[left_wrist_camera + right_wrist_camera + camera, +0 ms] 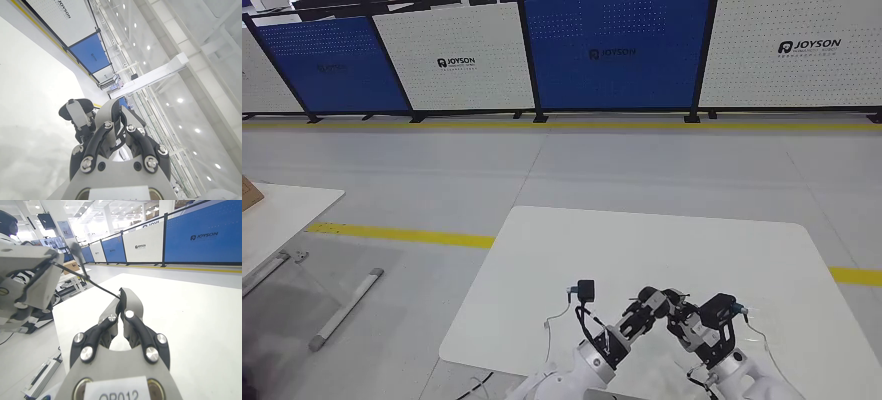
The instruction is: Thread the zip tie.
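The right pincer (121, 297) is clenching one end of the black zip tie (102, 288). The strap is leaving its tips and running taut across the gap to the left pincer (120, 113), which is gripping the other end with its pads pressed close together. Between the two pincers, nearer the left one, the strap is passing through a small dark knot that looks like the tie's head. A loose length is sticking up from that spot, so the tail seems to be through already. Holding one end in each pincer is probably letting the robot keep the strap straight or draw the loop tighter. Both pincers are hanging above the near part of the white table (189, 317), whose top is stretching away beyond their tips. Farther past the pincers, grey floor with a yellow line (402, 236) is leading to a fence of blue and white panels (617, 50), and off to the left pincer's side another table (282, 215) is standing.
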You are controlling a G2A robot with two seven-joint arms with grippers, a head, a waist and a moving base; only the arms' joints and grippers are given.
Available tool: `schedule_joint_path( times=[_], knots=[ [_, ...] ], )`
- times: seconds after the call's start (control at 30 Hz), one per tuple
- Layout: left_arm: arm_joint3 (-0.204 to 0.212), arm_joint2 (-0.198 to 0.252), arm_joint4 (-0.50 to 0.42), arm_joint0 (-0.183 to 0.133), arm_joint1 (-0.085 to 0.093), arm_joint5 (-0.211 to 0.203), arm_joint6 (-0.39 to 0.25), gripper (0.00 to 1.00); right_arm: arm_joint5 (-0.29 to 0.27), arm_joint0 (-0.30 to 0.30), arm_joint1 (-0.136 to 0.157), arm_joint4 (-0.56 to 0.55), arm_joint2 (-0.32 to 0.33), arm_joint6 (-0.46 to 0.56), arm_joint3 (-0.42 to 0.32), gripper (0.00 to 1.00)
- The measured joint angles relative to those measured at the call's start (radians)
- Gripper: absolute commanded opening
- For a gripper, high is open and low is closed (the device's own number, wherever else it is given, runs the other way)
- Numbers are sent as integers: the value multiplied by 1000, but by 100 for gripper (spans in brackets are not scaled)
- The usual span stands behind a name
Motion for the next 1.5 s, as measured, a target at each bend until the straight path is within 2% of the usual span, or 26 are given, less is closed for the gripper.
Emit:
schedule_joint_path(
  times=[0.63, 0.67, 0.7, 0.73, 0.9, 1.17, 1.33, 1.5],
  knots=[
    [-39, 0, 20, 26, 7, -14, -2, 0, 0, 27, -1, 28, -27, -5, 37, 0],
    [-40, 0, 23, 26, 8, -15, -1, 0, 0, 28, -1, 34, -29, -5, 37, 36],
    [-40, 0, 25, 27, 8, -15, 1, 0, 0, 30, 0, 39, -31, -5, 37, 93],
    [-38, -1, 27, 27, 8, -11, 6, 0, 0, 32, 1, 45, -32, -3, 36, 100],
    [-11, -16, -10, 7, 4, 26, 35, 0, 0, 13, 11, 69, -19, -36, 4, 100],
    [62, -53, -92, -42, -4, 59, 81, 0, 0, -79, 46, 108, 66, -154, -51, 100],
    [108, -74, -135, -58, -9, 67, 118, 0, 0, -152, 77, 150, 132, -241, -95, 100],
    [147, -112, -174, -55, -9, 52, 152, 0, 0, -236, 106, 216, 208, -345, -128, 100]
  ],
)
